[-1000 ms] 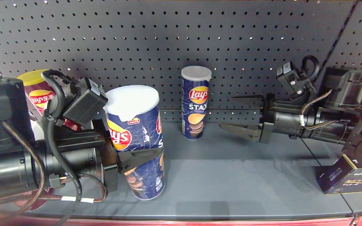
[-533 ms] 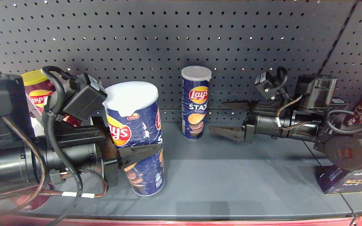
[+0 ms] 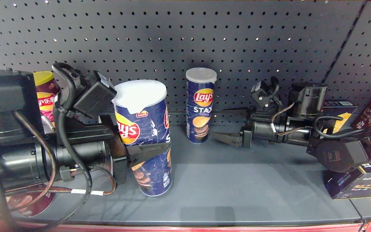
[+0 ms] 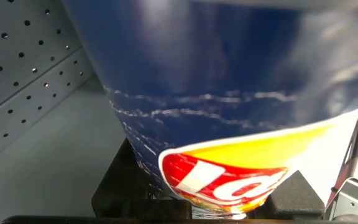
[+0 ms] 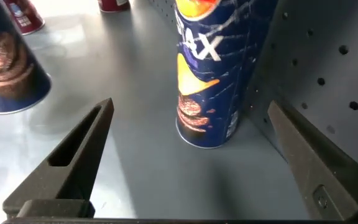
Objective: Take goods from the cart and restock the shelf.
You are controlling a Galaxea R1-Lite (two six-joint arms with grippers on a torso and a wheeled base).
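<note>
Item: chip can (image 3: 142, 109), by my judgement light, stiff-walled yet dentable and slick, best gripped mid-body, where my left gripper (image 3: 153, 140) pinches it, slightly tilted, at the shelf (image 3: 237, 190) front; my right gripper (image 3: 218, 123) is spread, empty, beside the second can (image 3: 201, 106).

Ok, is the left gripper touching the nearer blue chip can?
Touching. In the head view a finger of the left gripper lies across the front of the blue chip can; the left wrist view shows it seated between the fingers.

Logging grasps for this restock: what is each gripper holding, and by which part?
The left gripper clamps the near blue cylindrical chip can around its mid-body. The right gripper is open, empty.
</note>
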